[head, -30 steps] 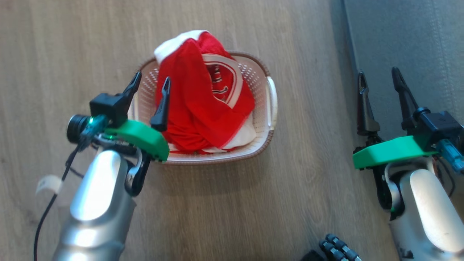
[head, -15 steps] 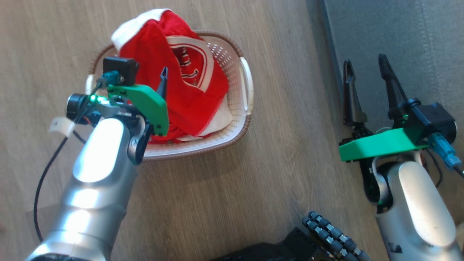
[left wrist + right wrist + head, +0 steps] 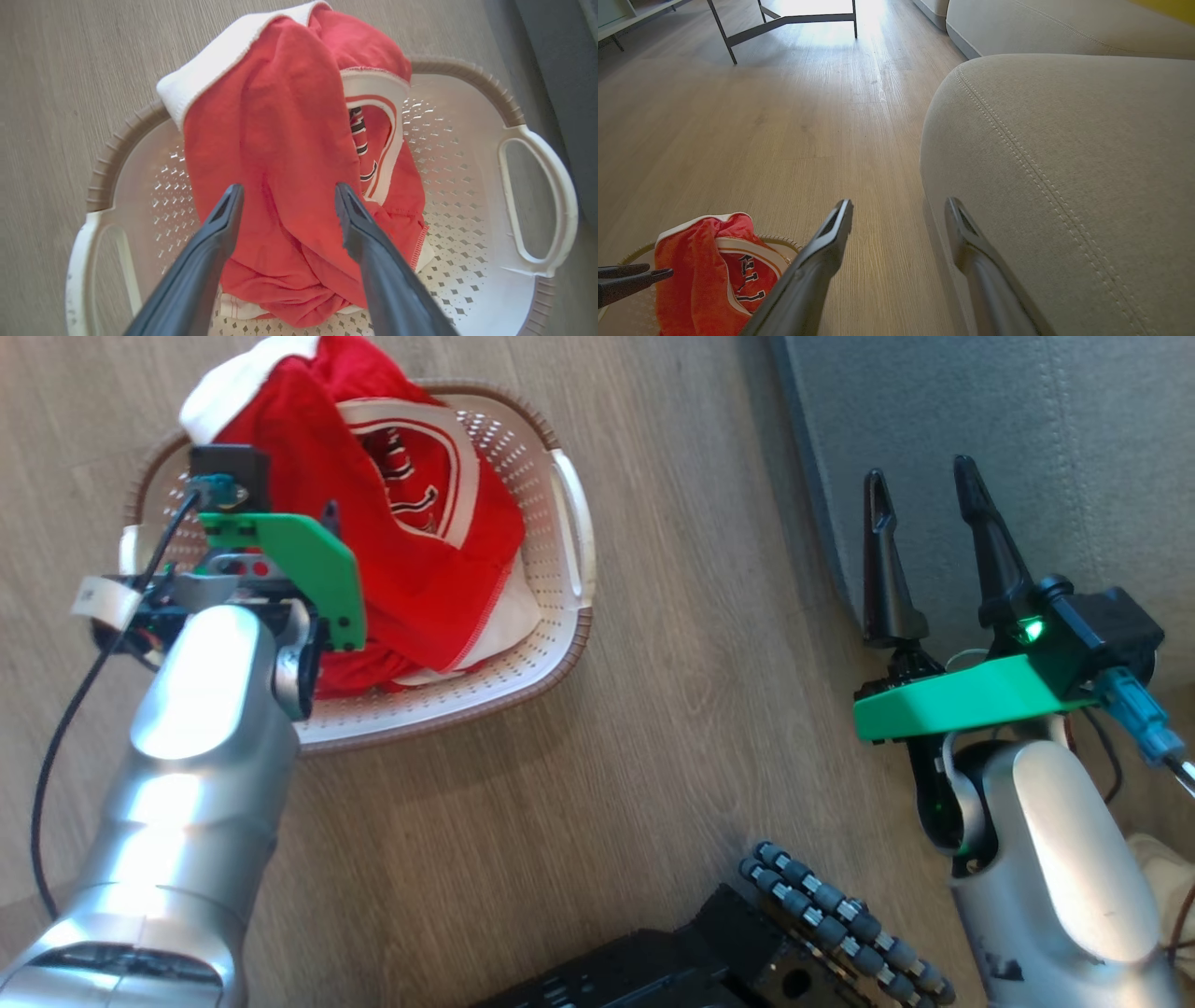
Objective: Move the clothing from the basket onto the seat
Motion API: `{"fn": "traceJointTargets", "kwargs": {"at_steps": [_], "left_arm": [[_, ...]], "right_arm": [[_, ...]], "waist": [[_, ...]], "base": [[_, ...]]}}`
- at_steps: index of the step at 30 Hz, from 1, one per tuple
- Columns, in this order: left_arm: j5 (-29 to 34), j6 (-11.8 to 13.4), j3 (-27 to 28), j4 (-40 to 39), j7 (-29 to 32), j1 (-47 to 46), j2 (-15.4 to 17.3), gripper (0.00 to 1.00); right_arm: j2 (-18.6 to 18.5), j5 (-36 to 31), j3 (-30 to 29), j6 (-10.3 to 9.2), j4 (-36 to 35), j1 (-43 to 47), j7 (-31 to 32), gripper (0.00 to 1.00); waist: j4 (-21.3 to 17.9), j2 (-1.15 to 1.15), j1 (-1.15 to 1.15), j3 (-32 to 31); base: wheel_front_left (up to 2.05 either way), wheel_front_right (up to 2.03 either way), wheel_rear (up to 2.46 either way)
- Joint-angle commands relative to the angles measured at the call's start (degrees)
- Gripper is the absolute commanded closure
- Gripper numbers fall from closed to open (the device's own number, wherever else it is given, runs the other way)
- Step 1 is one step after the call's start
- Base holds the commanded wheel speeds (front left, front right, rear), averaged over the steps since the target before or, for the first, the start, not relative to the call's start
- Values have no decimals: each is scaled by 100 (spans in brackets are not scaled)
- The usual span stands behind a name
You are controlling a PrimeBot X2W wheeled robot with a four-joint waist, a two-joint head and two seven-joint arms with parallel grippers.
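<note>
The clothing [image 3: 411, 569] lies heaped in the basket [image 3: 560, 625], a red pile with its white-trimmed fold rising over the far rim and its ring emblem [image 3: 415, 476] turned toward the right handle. The basket stands on the wooden floor [image 3: 709, 728], just left of the seat [image 3: 1027, 429] and apart from its edge. The left gripper [image 3: 288, 188] hangs over the basket's near side with its fingers spread wide and holding nothing. One finger sits on each side of the red ridge, and I cannot tell whether the tips touch the fabric. The right gripper [image 3: 918, 471] is also wide open and empty. It hovers at the seat's left edge, well apart from the basket.
</note>
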Motion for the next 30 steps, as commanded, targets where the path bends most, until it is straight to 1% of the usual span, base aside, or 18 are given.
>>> {"fn": "traceJointTargets", "kwargs": {"at_steps": [1,8,17,23,30], "left_arm": [[31,58,128,-105,-13,-82,142,0],[13,278,193,220,-87,-207,289,0],[-37,449,232,578,-42,-582,438,0],[-67,508,242,720,-13,-686,569,0],[-108,527,198,819,29,-711,565,0]], "right_arm": [[29,38,77,41,-178,72,-34,0],[37,267,106,41,-236,94,-34,0],[38,511,208,41,-329,64,-34,0],[38,609,245,41,-337,95,-34,0],[39,677,300,41,-314,33,-34,0]], "waist": [[-32,0,-1,19],[-150,0,-1,94],[-322,0,-1,380],[-338,0,-1,485],[-315,0,-1,506]], "base": [[0,0,0],[0,0,0],[0,0,0],[0,0,0],[0,0,0]]}}
